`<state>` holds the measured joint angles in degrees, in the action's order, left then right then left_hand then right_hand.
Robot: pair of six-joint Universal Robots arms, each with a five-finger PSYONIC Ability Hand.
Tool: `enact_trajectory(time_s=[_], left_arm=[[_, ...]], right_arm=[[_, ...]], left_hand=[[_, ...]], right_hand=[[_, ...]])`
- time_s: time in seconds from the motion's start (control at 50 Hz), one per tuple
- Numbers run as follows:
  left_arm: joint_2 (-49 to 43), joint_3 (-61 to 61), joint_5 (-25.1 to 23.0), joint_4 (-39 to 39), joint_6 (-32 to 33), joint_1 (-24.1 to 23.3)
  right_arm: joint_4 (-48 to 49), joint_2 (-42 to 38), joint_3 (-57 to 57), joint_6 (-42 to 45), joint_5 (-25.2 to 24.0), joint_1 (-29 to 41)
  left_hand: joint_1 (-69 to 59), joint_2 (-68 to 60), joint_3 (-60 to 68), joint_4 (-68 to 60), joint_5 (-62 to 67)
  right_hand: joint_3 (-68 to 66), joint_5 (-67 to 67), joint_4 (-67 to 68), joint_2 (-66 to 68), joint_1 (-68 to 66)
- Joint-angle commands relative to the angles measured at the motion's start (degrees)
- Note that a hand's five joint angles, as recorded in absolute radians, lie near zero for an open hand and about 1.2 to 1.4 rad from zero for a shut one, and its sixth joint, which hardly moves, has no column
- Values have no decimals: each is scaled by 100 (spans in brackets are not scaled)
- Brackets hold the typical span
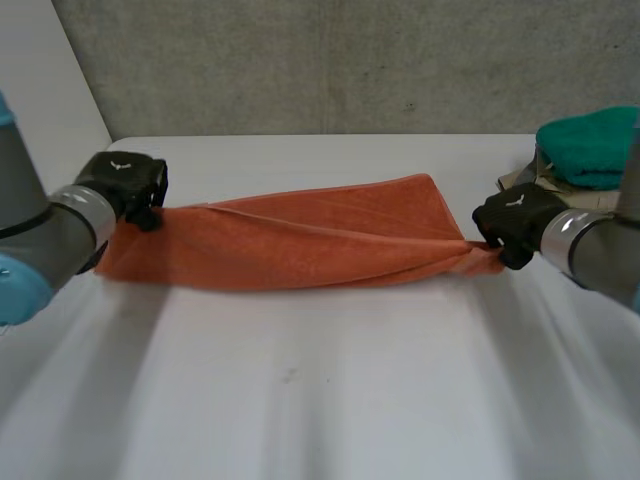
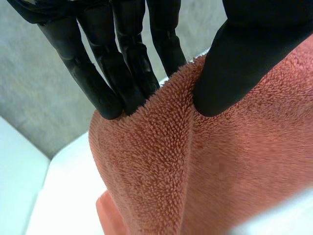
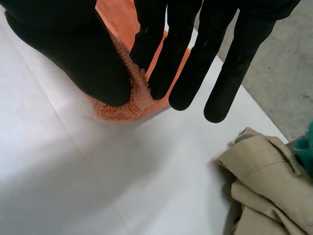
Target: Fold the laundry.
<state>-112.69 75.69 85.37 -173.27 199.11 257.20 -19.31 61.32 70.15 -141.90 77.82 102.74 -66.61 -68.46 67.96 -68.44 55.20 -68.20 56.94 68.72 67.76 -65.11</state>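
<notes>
Left hand [image 1: 125,185] and right hand [image 1: 515,222] each pinch 1 end of an orange towel [image 1: 300,240].
It stretches between them over the white table [image 1: 320,400]; a teal cloth [image 1: 590,145] sits at the far right corner.

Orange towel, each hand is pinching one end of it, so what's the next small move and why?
Probably raise both hands together, keeping them apart, so the towel lifts and hangs open. The orange towel looks doubled lengthwise and is stretched between the two pinches over the table, so lifting it to hang open and spread out seems the natural next step.
</notes>
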Motion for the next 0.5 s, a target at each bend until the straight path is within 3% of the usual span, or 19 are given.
enact_trajectory(time_s=[0.02,0.1,0.18,0.3,0.4,0.46,0.5], left_arm=[[292,411,-354,715,671,23],[-156,333,-249,725,1076,49],[-727,-325,-21,49,981,58],[-861,-1705,234,-1189,-274,-74],[-378,-2400,401,-2892,-1688,-83],[-210,-2445,393,-3300,-1753,-100],[-113,-2419,314,-3205,-1648,-100]], right_arm=[[-1645,21,-370,987,-101,-132],[-1674,-348,-678,1568,13,-71],[-778,-805,-1152,1332,356,61],[1259,-842,-1995,875,655,193],[3777,-368,-2269,60,577,176],[4731,-253,-2173,-486,401,132],[5156,-235,-2050,-926,-20,106]], left_hand=[[-1339,-1154,1204,-1156,1480],[-1339,-1154,1204,-1156,1480],[-1339,-1154,1204,-1156,1480],[-1339,-1154,1204,-1156,1480],[-1339,-1154,1204,-1156,1480],[-1339,-1154,1204,-1156,1480],[-1339,-1154,1204,-1156,1480]], right_hand=[[-1180,1306,1128,1224,-1489],[-1180,1306,1128,1224,-1489],[-1180,1306,1128,1224,-1489],[-1180,1306,1128,1224,-1489],[-1180,1306,1128,1224,-1489],[-1180,1306,1128,1224,-1489],[-1180,1306,1128,1224,-1489]])
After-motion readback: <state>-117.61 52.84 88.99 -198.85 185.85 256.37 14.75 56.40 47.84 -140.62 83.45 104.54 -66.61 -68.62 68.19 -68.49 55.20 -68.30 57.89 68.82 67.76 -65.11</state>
